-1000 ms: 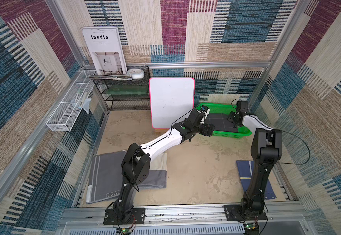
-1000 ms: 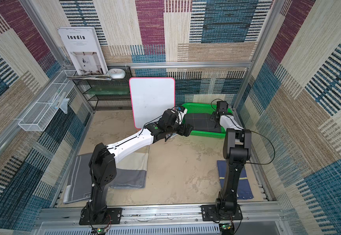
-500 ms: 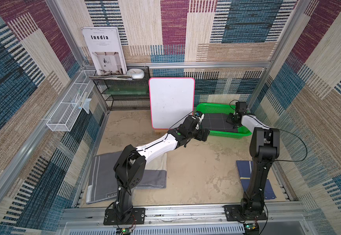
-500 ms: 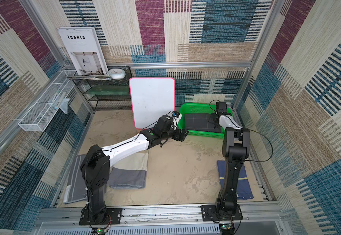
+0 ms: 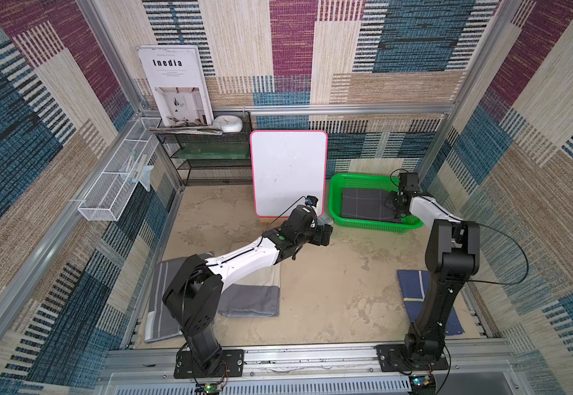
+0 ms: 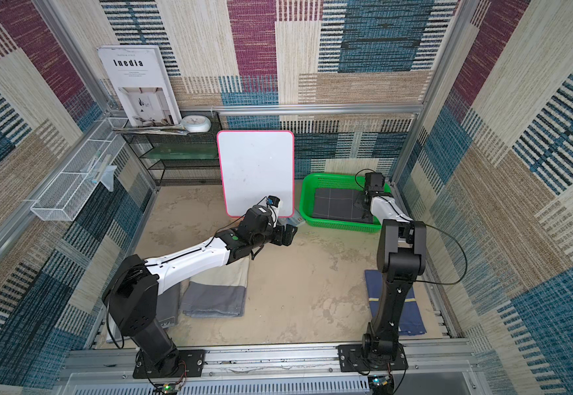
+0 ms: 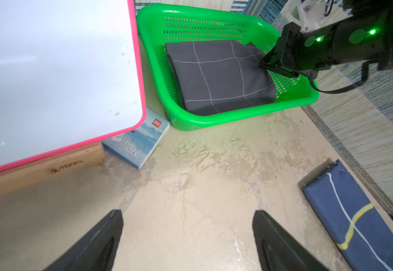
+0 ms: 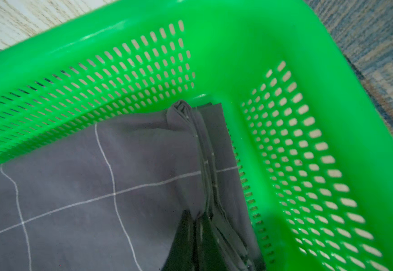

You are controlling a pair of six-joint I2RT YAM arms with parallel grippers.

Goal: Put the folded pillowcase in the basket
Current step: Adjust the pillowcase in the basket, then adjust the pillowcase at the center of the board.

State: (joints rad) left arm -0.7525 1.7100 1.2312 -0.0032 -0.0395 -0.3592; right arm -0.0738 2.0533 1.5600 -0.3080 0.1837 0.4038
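- Under everything, the floor (image 5: 329, 290) is a mottled beige sheet walled in by patterned carpet panels.
- The whiteboard (image 5: 288, 171), edged in pink, stands upright at the back centre on a wooden block (image 7: 50, 162).
- The basket (image 5: 374, 224) sits at the back right corner, just beside the whiteboard; both top views show it (image 6: 340, 224) flat on the floor.
- The pillowcase (image 5: 363, 207) is dark grey with thin white grid lines. It lies folded inside the basket and covers most of its bottom, with one edge bunched up into a ridge (image 8: 186, 112) near a basket corner.
- Grey towels (image 5: 251, 301) lie at the front left, partly under the left arm.
- A navy cloth (image 7: 359, 223), folded, lies at the front right, well apart from the basket.
- A blue box (image 7: 139, 143) lies beside the block, near the basket's corner.
- The left gripper (image 7: 188, 212) hangs over bare floor in front of the whiteboard — jaws wide apart, nothing between them.
- The right gripper (image 7: 264, 63) reaches into the basket — jaws together, pinching the pillowcase's raised edge.
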